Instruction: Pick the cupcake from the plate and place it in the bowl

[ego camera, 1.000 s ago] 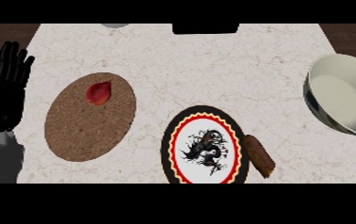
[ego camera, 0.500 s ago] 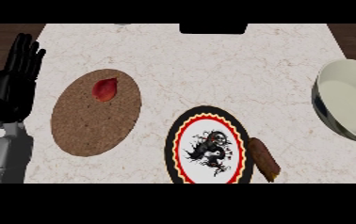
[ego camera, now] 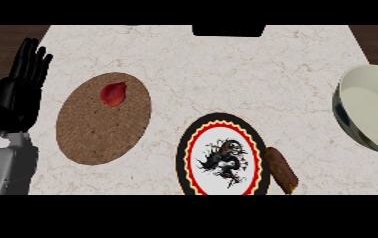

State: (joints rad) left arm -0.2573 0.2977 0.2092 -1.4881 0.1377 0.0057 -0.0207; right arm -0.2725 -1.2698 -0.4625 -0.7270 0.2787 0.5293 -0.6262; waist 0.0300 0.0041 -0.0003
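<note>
Now left hand (ego camera: 23, 89) open, fingers up, at left edge; cupcake (ego camera: 281, 169) well apart, on brown plate (ego camera: 193, 147).

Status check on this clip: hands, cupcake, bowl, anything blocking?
Left hand open, resting at left edge; right hand out of view. Cupcake visible on brown plate; patterned plate bare, brown roll beside it. Bowl at right edge, path unobstructed.

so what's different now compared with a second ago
The left hand has risen at the view's left edge and come inward, so more of its grey forearm shows; its fingers stay straight and it holds nothing. The whole layout has drifted slightly rightward in the view. The red piece still lies on the brown plate, the patterned plate, brown item and bowl keep their arrangement.
</note>
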